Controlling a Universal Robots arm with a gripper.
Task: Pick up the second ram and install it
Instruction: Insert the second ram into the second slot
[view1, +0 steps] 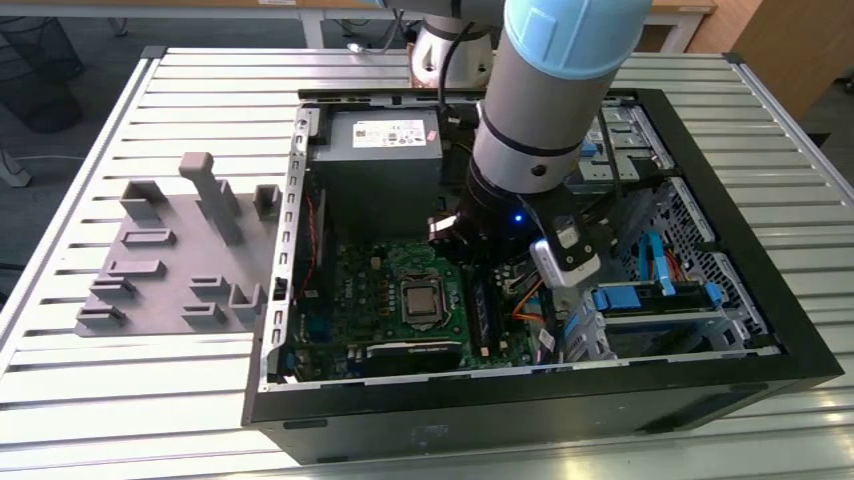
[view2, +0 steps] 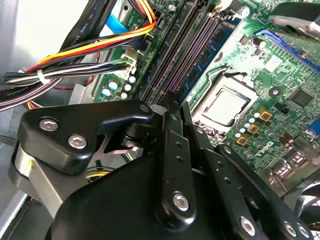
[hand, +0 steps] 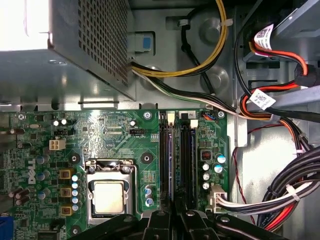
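Note:
My gripper (view1: 485, 272) is down inside the open computer case, over the black memory slots (hand: 191, 155) beside the processor socket (hand: 108, 196). In both wrist views its fingers (view2: 172, 145) stand close together, shut on a slim dark stick seen edge-on, the second ram (view2: 176, 45). That stick (hand: 176, 160) lies along the line of the slots, level with their tops. Two neighbouring slots (view2: 207, 47) show bare purple contacts. How deep the stick sits in its slot is hidden by the gripper (view2: 169, 104).
The green motherboard (view1: 360, 310) covers part of the case floor. A grey power supply (view1: 380, 140) stands behind it. Bundles of coloured cables (view2: 90, 50) run close beside the slots. A drive cage with blue clips (view1: 654, 300) is at the exterior view's right. A grey holder tray (view1: 174, 260) lies outside the case.

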